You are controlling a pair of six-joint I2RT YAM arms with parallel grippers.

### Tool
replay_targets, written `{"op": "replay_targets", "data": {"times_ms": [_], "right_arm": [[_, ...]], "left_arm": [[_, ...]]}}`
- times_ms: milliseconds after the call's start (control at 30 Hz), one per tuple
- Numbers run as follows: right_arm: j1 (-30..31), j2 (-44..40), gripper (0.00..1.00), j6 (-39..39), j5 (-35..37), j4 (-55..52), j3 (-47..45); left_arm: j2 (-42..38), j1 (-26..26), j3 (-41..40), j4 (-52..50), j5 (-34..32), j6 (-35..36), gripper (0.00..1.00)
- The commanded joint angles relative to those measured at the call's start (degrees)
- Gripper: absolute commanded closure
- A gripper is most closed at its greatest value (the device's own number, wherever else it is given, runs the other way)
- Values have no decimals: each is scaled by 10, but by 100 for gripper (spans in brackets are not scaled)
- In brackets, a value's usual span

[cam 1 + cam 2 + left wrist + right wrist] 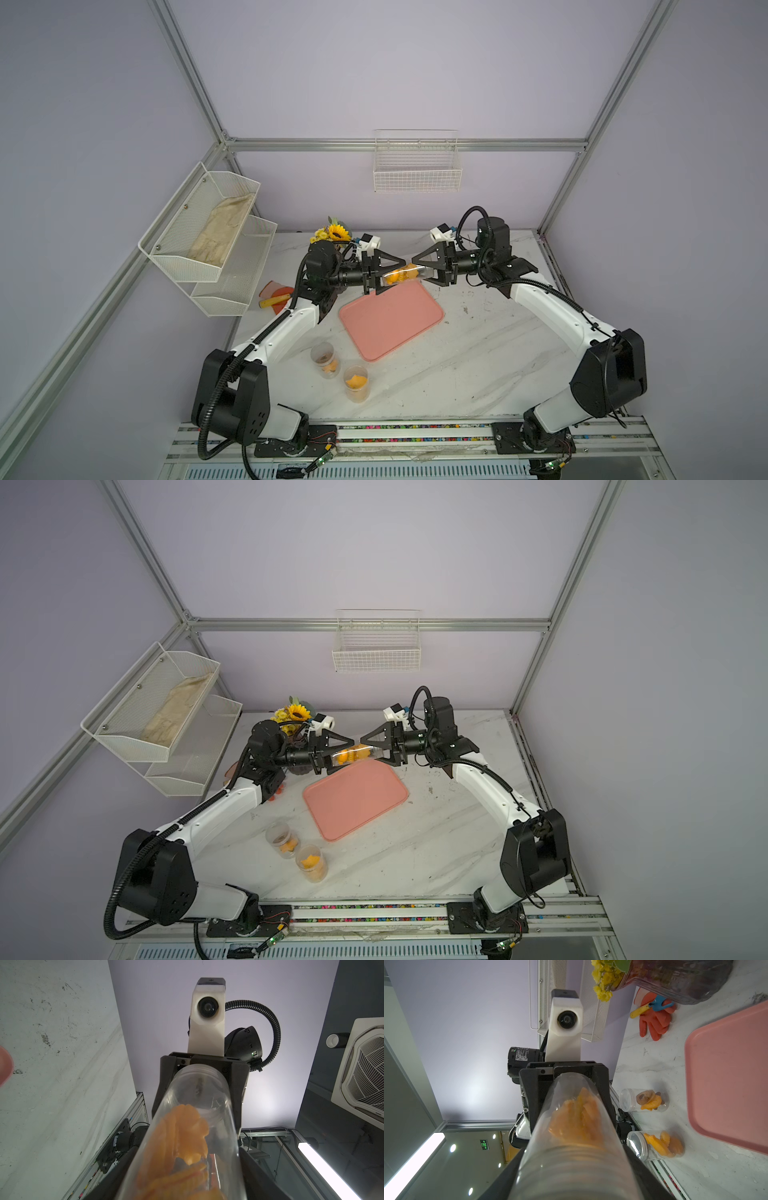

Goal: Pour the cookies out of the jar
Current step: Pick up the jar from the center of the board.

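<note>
While the marble table (478, 353) and its pink tray (390, 320) hold no biscuits, the right gripper (422, 272) clamps one end of the clear jar (405, 274), level above the tray's far edge; the left gripper (390, 277) straddles the other end, grip uncertain, so the orange cookies (397, 275) remain inside, unpoured.

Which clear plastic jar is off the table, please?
The clear plastic jar held sideways between the left hand and right hand; the other two jars stand upright on the white marble table.
</note>
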Motion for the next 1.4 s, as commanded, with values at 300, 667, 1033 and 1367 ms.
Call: {"op": "replay_targets", "data": {"times_ms": [300,667,1033,1367], "right_arm": [[-9,19,3,10,45,-12,20],[-21,39,3,10,-45,-22,51],[-22,40,8,5,-61,-19,43],[-23,30,32,4,-39,-16,25]], "left_arm": [[14,17,35,85,64,6,32],[6,29,34,4,80,71,32],[3,31,30,11,91,73,33],[1,35,28,1,84,71,30]]}}
